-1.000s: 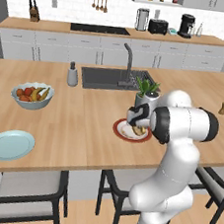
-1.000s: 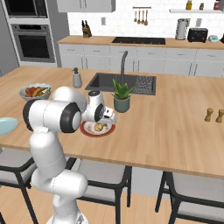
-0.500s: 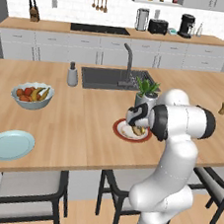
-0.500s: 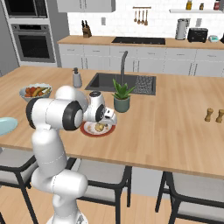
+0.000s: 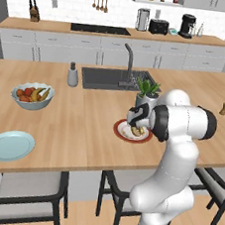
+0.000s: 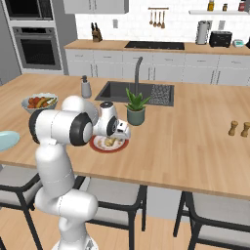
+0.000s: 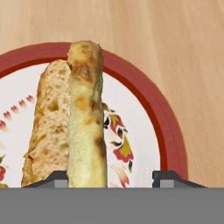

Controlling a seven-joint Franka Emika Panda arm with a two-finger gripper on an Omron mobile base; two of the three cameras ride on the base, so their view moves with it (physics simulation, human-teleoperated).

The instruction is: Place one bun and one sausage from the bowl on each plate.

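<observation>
Bun [image 7: 48, 131] and sausage [image 7: 86, 118] lie on red-rimmed plate [image 7: 168, 127]

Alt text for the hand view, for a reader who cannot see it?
Seen close from above, two long golden-brown baked pieces lie side by side on a white plate with a broad red rim, which sits on a wooden counter. The gripper hangs over them with its dark tips spread apart, one on each side of the nearer piece.
</observation>
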